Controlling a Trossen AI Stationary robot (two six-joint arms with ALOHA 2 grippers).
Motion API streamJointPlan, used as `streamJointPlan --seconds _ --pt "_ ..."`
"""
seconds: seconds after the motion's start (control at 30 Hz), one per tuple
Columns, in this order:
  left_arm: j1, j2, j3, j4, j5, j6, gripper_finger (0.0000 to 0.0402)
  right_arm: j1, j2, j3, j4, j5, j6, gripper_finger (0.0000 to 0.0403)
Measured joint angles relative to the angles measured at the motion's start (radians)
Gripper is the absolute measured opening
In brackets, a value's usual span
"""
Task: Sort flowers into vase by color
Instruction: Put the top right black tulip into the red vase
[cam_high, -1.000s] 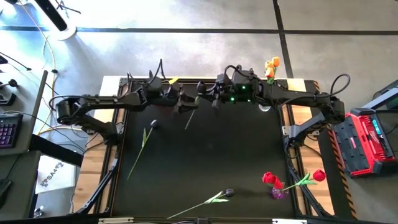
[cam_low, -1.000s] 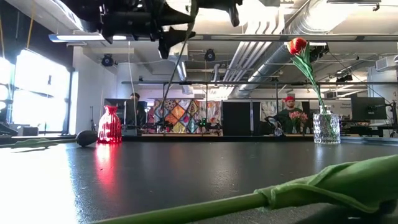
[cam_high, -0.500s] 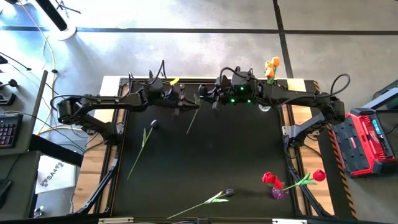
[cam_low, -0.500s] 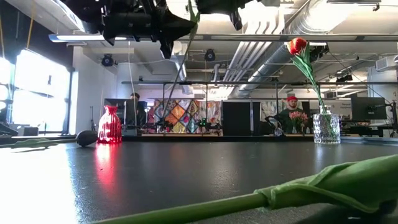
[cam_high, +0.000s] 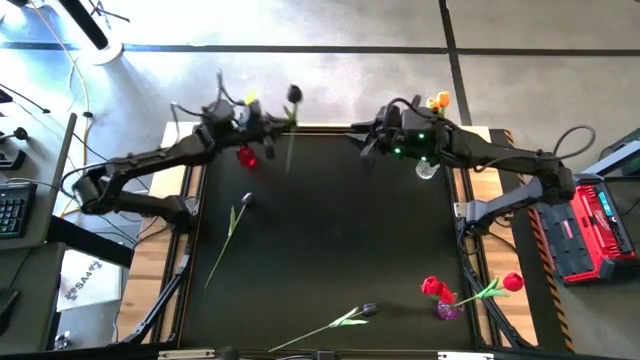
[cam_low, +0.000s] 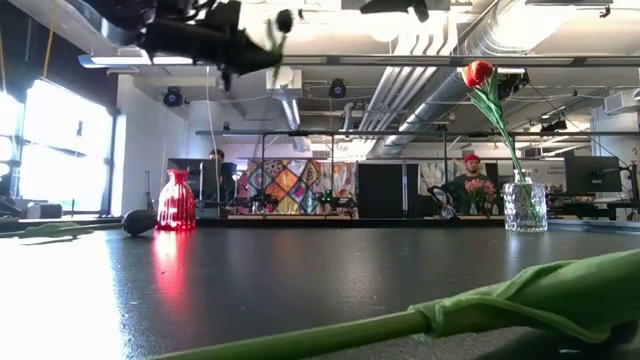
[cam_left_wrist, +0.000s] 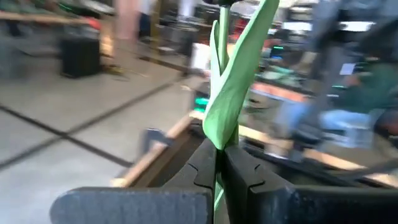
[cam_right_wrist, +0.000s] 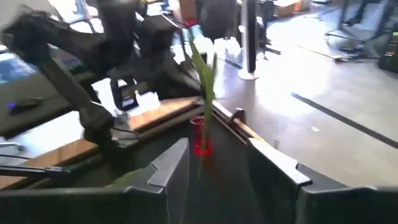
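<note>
Left claw (cam_high: 272, 122) at eleven o'clock over the desk (cam_high: 330, 250) grips a black-headed green-stemmed artificial tulip (cam_high: 292, 108); right claw (cam_high: 366, 140), one o'clock, gapes empty

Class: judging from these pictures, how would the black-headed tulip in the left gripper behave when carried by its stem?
The black tulip is probably light: the left gripper holds it by the thin stem alone. Likely bendy: its head stands well past the grip. Its leaf looks soft.
</note>
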Motion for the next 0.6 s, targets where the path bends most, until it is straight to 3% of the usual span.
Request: streamJointPlan --seconds 0.27,0.5,0.6 --pt "0.216 -0.18 -0.128 0.0 -0.018 0.011 0.0 0.0 0.014 0.0 -0.102 0.021 0.03 0.0145" --pt "0.305 -0.351 -0.151 -0.026 -0.056 0.075 0.0 -0.004 0.022 0.0 -0.099 0.022 0.036 0.0145" --pt "0.332 -0.407 -0.151 -0.112 -0.116 0.106 0.0 -0.009 0.022 0.0 -0.101 0.022 0.039 0.0145"
